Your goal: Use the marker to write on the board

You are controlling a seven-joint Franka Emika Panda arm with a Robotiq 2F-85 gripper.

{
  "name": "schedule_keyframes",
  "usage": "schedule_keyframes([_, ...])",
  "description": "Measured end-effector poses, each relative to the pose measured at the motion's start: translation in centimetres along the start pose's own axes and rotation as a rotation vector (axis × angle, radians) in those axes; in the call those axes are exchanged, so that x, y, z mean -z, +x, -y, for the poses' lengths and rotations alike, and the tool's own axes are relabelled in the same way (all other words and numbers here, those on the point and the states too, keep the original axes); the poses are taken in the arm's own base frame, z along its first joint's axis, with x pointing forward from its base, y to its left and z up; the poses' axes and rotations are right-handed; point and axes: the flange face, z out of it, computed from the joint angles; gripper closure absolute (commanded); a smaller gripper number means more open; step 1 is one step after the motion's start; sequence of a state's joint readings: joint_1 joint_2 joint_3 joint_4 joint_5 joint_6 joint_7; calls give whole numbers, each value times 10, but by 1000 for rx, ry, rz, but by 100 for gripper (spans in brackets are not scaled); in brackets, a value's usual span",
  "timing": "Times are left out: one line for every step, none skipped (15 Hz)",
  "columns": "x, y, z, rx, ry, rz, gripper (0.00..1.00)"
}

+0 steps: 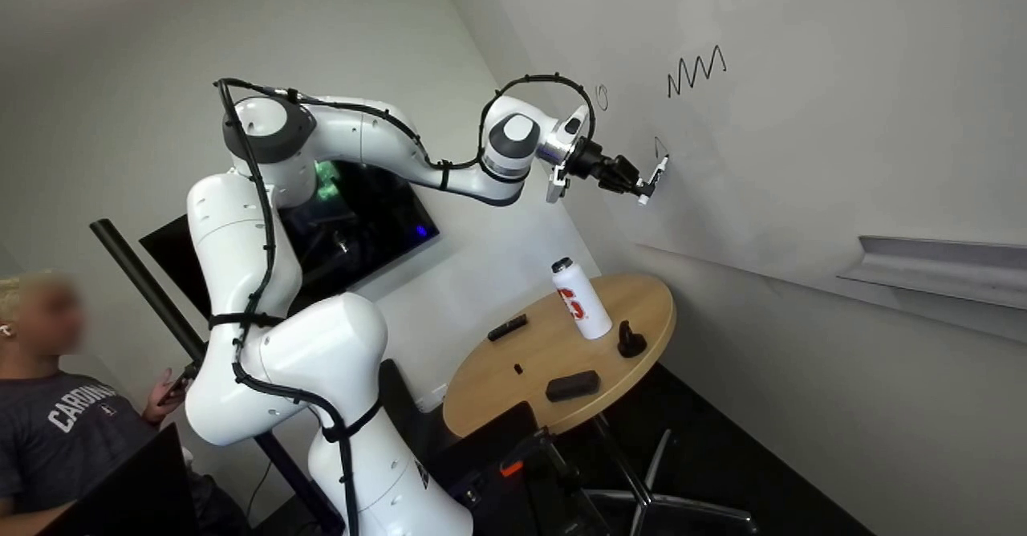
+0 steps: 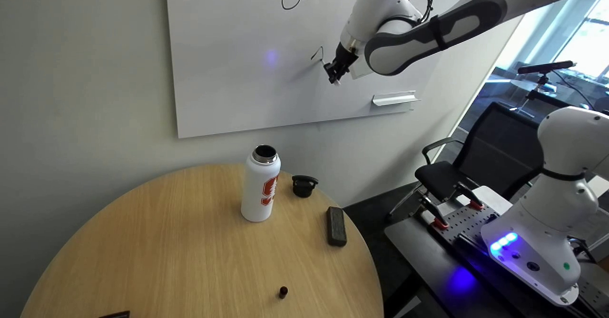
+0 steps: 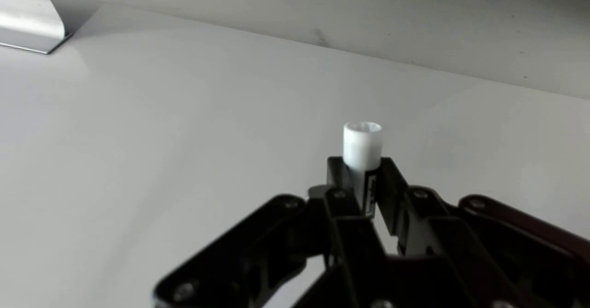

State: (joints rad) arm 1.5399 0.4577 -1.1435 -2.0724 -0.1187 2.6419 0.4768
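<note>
In an exterior view, the Robotiq gripper [image 1: 644, 188] pinches the white marker [image 1: 659, 168] at the whiteboard [image 1: 834, 135], contact unclear. In an exterior view, a thin stroke [image 2: 321, 47] marks the whiteboard. Wrist view: the grip looks narrow; pressing hard could twist the marker.

the claw [image 3: 363, 174] hides part of the marker [image 3: 362, 146], and a person's face [image 1: 56, 314] is blurred.

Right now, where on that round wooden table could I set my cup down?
In an exterior view, the widest bare patch on the table lies between the white bottle and the left edge. Another lies between bottle and small dark piece. It's crowded around the bottle, black lid and black block.
</note>
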Motion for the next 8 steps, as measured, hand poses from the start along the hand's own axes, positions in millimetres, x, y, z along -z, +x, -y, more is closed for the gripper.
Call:
schedule_keyframes([1,0,2,11,2,-2,95])
schedule_keyframes([2,1,4,21,4,-5,95])
schedule_keyframes([4,2,6,31,8,-9,95])
schedule_keyframes([7,3,7,41,11,-14,95])
schedule_keyframes([10,5,7,51,14,-19,95])
schedule_keyframes([14,6,7,59,16,-23,95])
schedule_keyframes([17,8,6,66,17,-26,95])
schedule_keyframes([20,10,4,71,18,-27,95])
